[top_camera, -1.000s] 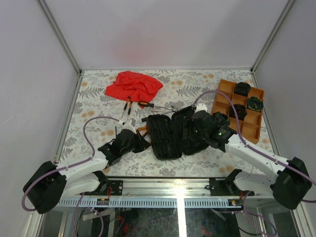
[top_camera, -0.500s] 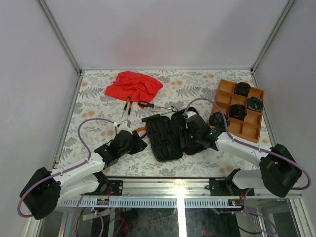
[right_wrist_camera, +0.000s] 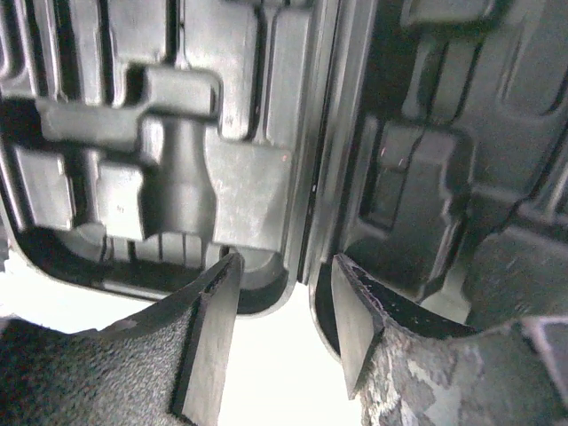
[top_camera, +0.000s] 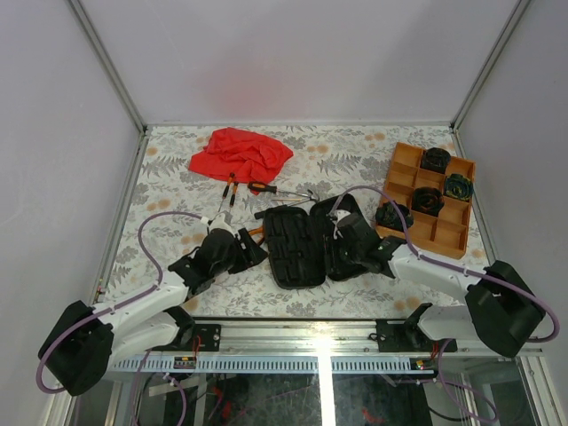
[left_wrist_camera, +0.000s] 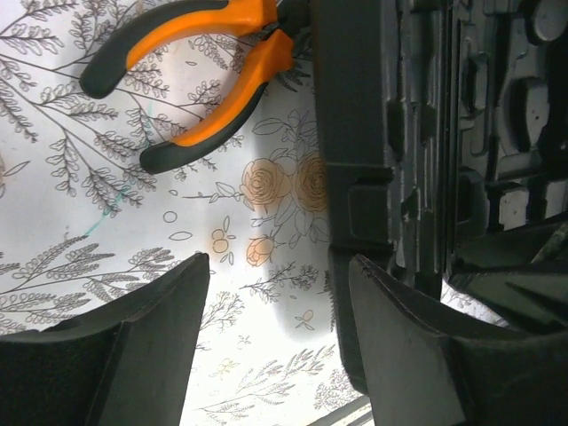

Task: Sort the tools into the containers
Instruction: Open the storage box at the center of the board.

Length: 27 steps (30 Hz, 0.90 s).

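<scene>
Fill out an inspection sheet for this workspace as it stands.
Surface: floral tabletop, no spills seen.
Job's things: black tool case lying open; orange tray with dark coiled bundles in its compartments; orange-handled pliers on the table beside the case; screwdrivers near the cloth.
Clutter: red cloth, crumpled at the far side.
Grippers: left gripper open, empty, near the pliers; right gripper with fingers apart over the case's hinge.
Cables: purple cable loops off each arm.
Surroundings: pale walls, metal frame.
</scene>
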Each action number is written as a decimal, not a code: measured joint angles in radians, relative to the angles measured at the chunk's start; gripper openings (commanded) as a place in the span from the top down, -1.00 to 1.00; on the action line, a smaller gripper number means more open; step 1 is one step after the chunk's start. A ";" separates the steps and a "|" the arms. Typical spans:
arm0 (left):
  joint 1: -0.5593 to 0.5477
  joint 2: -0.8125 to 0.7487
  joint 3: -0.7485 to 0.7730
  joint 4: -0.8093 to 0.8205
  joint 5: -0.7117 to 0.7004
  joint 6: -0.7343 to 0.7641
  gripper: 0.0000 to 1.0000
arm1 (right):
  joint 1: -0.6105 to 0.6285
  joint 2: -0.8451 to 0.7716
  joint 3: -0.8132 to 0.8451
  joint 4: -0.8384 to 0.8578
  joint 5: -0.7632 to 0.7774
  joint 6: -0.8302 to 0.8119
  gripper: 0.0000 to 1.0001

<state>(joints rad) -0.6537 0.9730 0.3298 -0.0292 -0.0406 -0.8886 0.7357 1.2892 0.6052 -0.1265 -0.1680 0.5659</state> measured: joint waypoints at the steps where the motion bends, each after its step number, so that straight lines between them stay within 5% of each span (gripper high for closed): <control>1: 0.000 0.007 0.003 0.005 0.003 0.000 -0.29 | 0.005 -0.010 -0.010 0.001 -0.003 0.013 -0.04; 11: 0.005 0.071 0.015 0.032 0.038 0.011 -0.31 | 0.107 -0.112 -0.058 -0.058 -0.015 0.120 -0.07; 19: 0.005 0.040 0.042 0.024 0.033 0.018 -0.32 | 0.110 -0.266 -0.055 -0.105 0.138 0.134 -0.17; 27: 0.023 0.031 0.070 0.014 -0.001 0.024 -0.21 | 0.109 -0.130 0.029 -0.101 0.286 0.096 -0.21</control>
<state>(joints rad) -0.6308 1.0039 0.3996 -0.0154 -0.0418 -0.8650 0.8448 1.1587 0.6338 -0.2276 0.1177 0.6617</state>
